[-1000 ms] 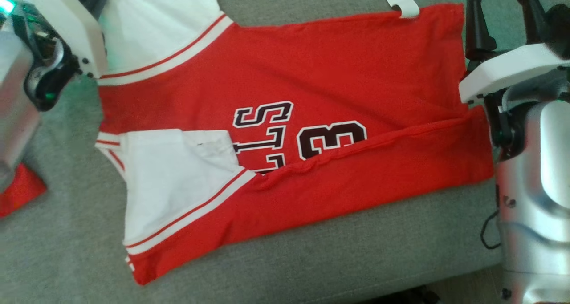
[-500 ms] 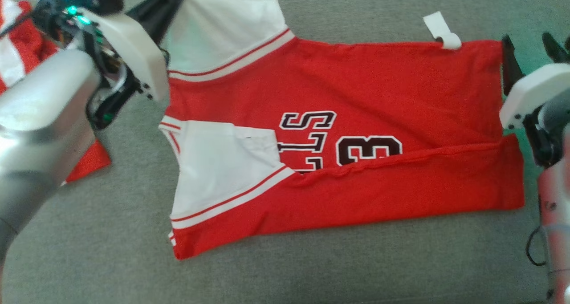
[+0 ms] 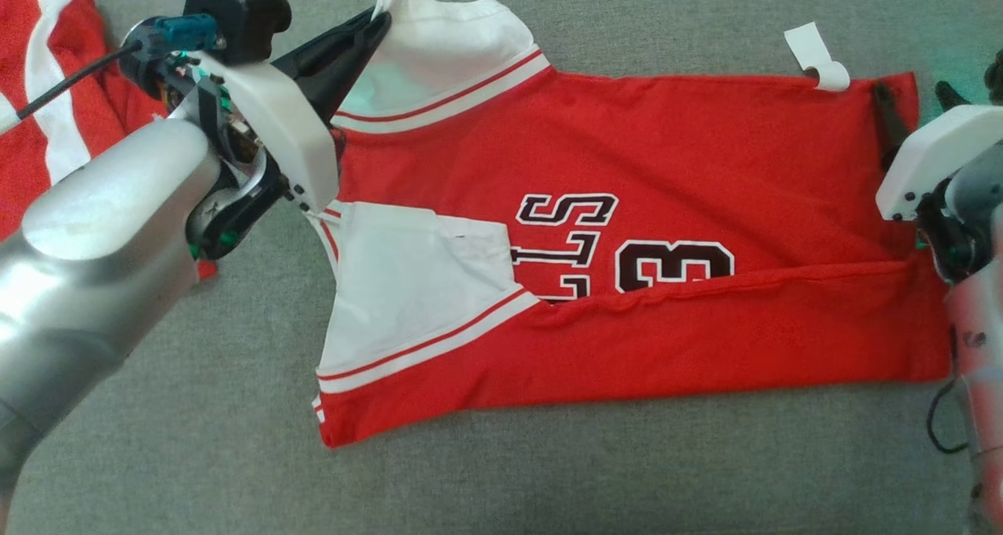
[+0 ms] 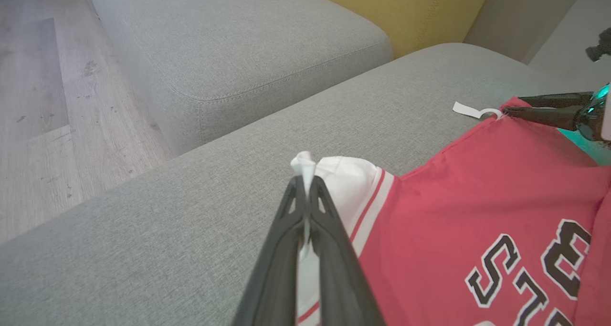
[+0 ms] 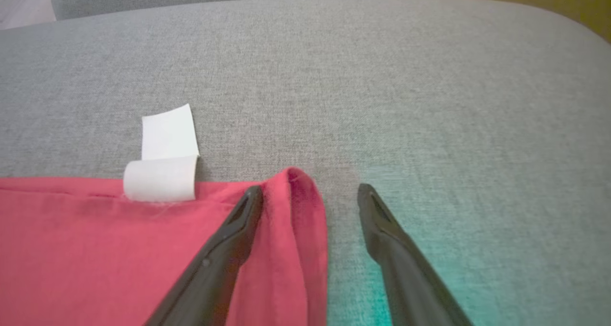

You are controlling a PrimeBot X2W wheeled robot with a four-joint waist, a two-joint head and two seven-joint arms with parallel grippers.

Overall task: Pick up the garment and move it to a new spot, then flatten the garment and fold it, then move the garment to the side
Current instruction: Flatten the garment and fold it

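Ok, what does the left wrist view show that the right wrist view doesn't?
Left wrist view: the left end effector shut on the white sleeve, plus the black lettering. Right wrist view: the right end effector open, one finger over the red hem corner, the other over the grey sofa. Both: the red jersey, its white tag and the sofa.

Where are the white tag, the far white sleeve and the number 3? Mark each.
white tag (image 5: 164, 149), right wrist view, flat upper flap.
far white sleeve (image 3: 447, 57), head view, sleeve's middle.
number 3 (image 3: 674, 267), head view, middle stroke.
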